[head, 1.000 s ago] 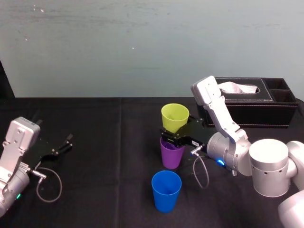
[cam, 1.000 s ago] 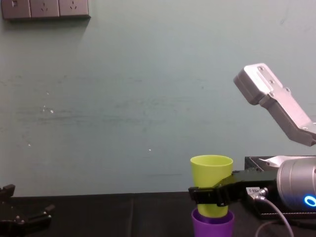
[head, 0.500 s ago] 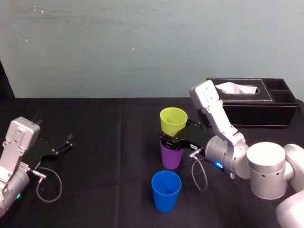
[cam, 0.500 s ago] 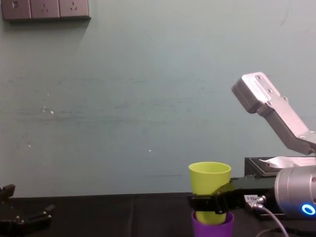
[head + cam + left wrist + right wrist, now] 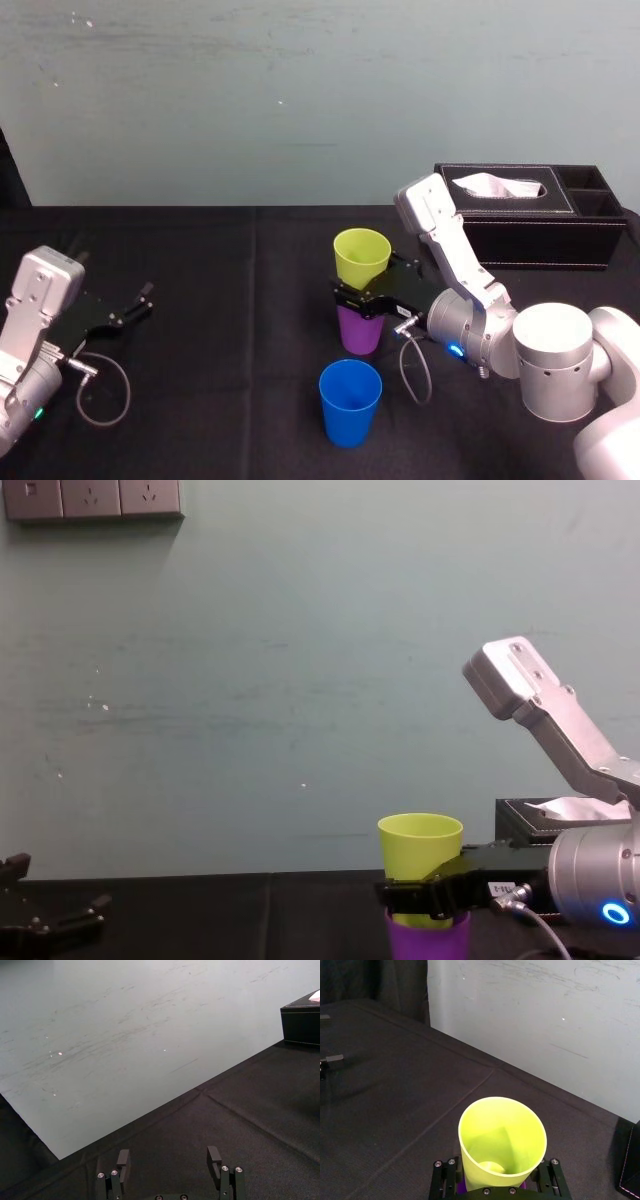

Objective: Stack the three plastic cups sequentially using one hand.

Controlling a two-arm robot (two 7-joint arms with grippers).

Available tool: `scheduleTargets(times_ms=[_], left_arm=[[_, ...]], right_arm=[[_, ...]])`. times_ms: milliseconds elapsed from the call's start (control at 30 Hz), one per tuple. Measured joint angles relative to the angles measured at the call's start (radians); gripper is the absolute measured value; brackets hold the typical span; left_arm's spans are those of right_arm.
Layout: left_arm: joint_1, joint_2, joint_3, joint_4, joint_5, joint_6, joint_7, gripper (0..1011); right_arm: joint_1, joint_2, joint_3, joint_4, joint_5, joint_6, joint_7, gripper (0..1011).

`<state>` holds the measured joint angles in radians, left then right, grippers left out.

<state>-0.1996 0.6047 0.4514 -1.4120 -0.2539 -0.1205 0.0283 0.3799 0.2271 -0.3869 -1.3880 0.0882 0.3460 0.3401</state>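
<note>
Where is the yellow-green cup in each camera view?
Head view: yellow-green cup, centre, in the right gripper over the purple cup.
Chest view: cup bottom, right of centre.
Right wrist view: cup close up.
Left wrist view: parked left gripper, black tissue box.
Shared landmark: that box.

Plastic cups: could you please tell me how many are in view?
3. The yellow-green cup, held by the right gripper, is partly inside the purple cup at mid-table; the blue cup stands alone nearer the robot.

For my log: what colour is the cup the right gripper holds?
It is a yellow-green cup; the right wrist view shows it best.
</note>
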Motion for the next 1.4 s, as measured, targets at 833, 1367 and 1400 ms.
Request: scheduleTargets(times_ms=[833,1367,1400], left_arm=[[0.000,0.000,0.000,0.000,0.000,0.000,0.000,1000],[0.000,0.000,0.000,0.000,0.000,0.000,0.000,1000],[0.000,0.000,0.000,0.000,0.000,0.000,0.000,1000]], right_arm=[[0.000,0.001,0.001,-0.001,-0.002,0.003,-0.001,1004],[-0.022,0.004,0.014,-0.035,-0.002,-0.028,-0.016,1004],[-0.027,0.005,0.017,-0.045,-0.001,-0.033,-0.018,1004]])
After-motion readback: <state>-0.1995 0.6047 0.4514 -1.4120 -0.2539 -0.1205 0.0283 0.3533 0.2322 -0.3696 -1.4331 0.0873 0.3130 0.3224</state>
